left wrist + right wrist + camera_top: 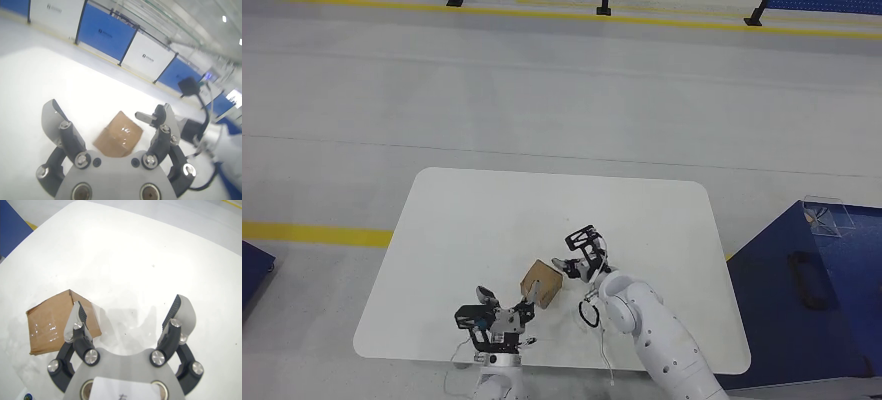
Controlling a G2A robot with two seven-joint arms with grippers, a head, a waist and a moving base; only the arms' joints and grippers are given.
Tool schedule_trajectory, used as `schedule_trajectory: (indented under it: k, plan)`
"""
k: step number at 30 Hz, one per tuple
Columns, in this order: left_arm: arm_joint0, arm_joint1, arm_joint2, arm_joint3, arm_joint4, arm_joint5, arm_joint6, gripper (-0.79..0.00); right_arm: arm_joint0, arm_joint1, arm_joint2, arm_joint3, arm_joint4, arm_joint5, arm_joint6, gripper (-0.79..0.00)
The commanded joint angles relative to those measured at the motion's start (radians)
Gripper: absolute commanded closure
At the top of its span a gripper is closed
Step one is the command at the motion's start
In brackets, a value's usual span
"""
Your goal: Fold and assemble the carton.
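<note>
A small brown cardboard carton (541,281) stands on the white table (492,215), near its front edge. Shiny tape runs across its top face. My left gripper (510,297) sits just in front of the carton (119,135); in the left wrist view the gripper (109,108) is open, its fingers spread wider than the box and not touching it. My right gripper (573,252) hovers beside the carton's right side. In the right wrist view it (128,301) is open with bare table between the fingers, and the carton (49,323) lies just outside one finger (78,313).
The table stretches away bare behind the carton. A blue cabinet (812,285) stands off the table's right side. Blue and white barrier panels (105,37) line the floor far behind.
</note>
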Motion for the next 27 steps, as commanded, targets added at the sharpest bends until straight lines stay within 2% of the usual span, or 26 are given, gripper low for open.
schedule_trajectory:
  k: [1, 5, 8, 15, 19, 24, 25, 26, 27]
  plan:
    - [0.009, 0.017, -0.031, -0.026, 0.325, -0.096, -0.162, -0.785, 0.025, -0.004, -0.022, 0.032, -0.03, 0.0, 0.01, -0.785]
    - [0.017, 0.038, -0.069, -0.05, 0.413, -0.195, -0.244, -0.785, 0.067, -0.02, -0.071, 0.077, -0.049, -0.001, 0.004, -0.785]
    - [0.027, 0.041, -0.081, -0.071, 0.38, -0.243, -0.284, -0.785, 0.094, -0.034, -0.117, 0.108, -0.073, 0.005, -0.02, -0.785]
    - [0.026, 0.05, -0.118, -0.08, 0.395, -0.236, -0.284, -0.785, 0.119, -0.059, -0.167, 0.162, -0.092, 0.055, -0.075, -0.785]
    - [0.009, 0.052, -0.122, -0.05, 0.412, -0.254, -0.294, -0.785, 0.117, -0.058, -0.144, 0.177, -0.075, 0.058, -0.098, -0.785]
    - [-0.024, 0.052, -0.093, 0.02, 0.507, -0.232, -0.32, -0.785, 0.104, -0.05, -0.107, 0.178, -0.063, 0.056, -0.105, -0.785]
    - [-0.031, 0.051, -0.087, 0.029, 0.509, -0.233, -0.327, -0.748, 0.101, -0.048, -0.1, 0.176, -0.061, 0.054, -0.106, -0.785]
    - [-0.038, 0.05, -0.084, 0.038, 0.518, -0.23, -0.334, -0.665, 0.098, -0.047, -0.094, 0.174, -0.06, 0.053, -0.106, -0.785]
    - [-0.045, 0.05, -0.081, 0.045, 0.521, -0.23, -0.338, -0.643, 0.095, -0.045, -0.087, 0.171, -0.06, 0.054, -0.106, -0.785]
